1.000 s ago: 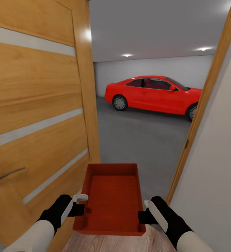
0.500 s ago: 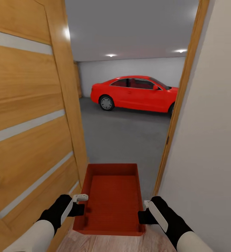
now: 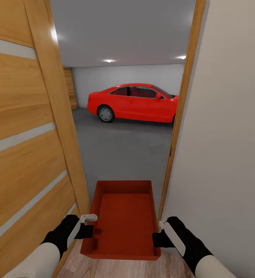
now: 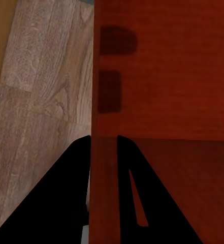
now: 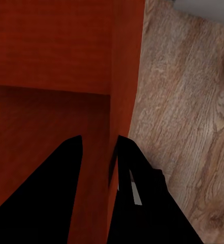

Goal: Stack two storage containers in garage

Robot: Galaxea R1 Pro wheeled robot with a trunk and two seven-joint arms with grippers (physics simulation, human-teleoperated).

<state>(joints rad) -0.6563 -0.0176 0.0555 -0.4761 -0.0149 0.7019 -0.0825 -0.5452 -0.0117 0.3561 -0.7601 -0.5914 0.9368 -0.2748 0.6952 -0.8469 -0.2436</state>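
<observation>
Wood planks (image 3: 115, 268) lie underfoot at a doorway. Left gripper (image 3: 92, 227) and right gripper (image 3: 157, 235) each pinch a side wall of one red-orange bin (image 3: 123, 220), held up between them. Beyond, grey garage floor (image 3: 119, 150) and a red car (image 3: 133, 102). No writing shows.

Camera pans right and shifts sideways: open wooden door (image 3: 23, 146) slides toward 9 o'clock, handle now out of frame. Right door frame (image 3: 181, 112) shifts toward 12. Red car (image 3: 133, 102) drifts left. Garage back wall shows a wood panel (image 3: 70, 88) at 11 o'clock.
</observation>
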